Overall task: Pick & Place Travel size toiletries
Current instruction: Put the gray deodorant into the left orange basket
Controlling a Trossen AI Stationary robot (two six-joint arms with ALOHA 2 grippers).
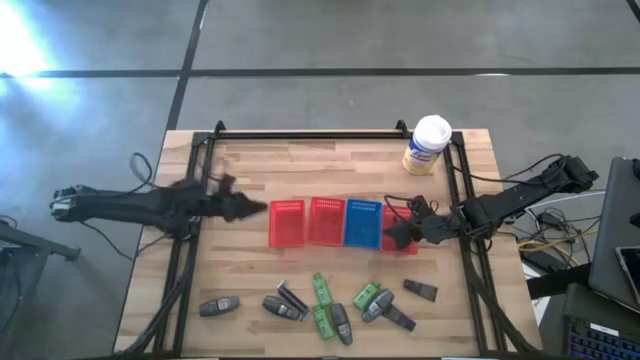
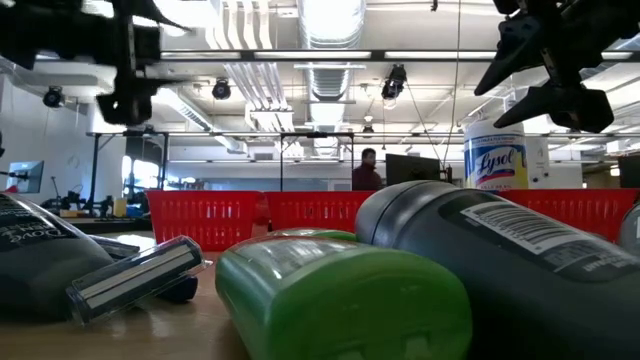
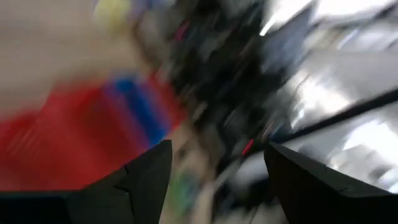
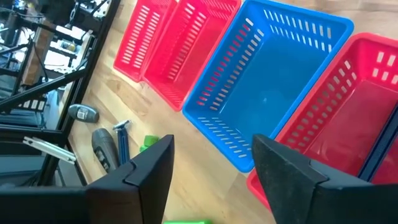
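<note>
The toiletries lie loose along the table's near edge: grey-silver tubes (image 1: 218, 306) (image 1: 341, 323), bright green packs (image 1: 322, 291) (image 1: 367, 296), slim black pieces (image 1: 420, 290) and a razor (image 1: 292, 296). In the low view a green pack (image 2: 340, 295) and a grey tube (image 2: 500, 255) lie close to the camera. My left gripper (image 1: 262, 210) (image 3: 217, 149) is open and empty, held above the table beside the leftmost red basket (image 1: 287, 222). My right gripper (image 1: 392, 240) (image 4: 211, 140) is open and empty, above the rightmost red basket (image 1: 403, 243).
Four mesh baskets stand in a row mid-table: two red, then a blue one (image 1: 362, 222) (image 4: 273, 93), then the red one under my right gripper. A white-lidded yellow canister (image 1: 428, 145) stands at the far right corner. A black frame rail (image 1: 310, 133) edges the table. A person (image 2: 368, 170) stands far behind.
</note>
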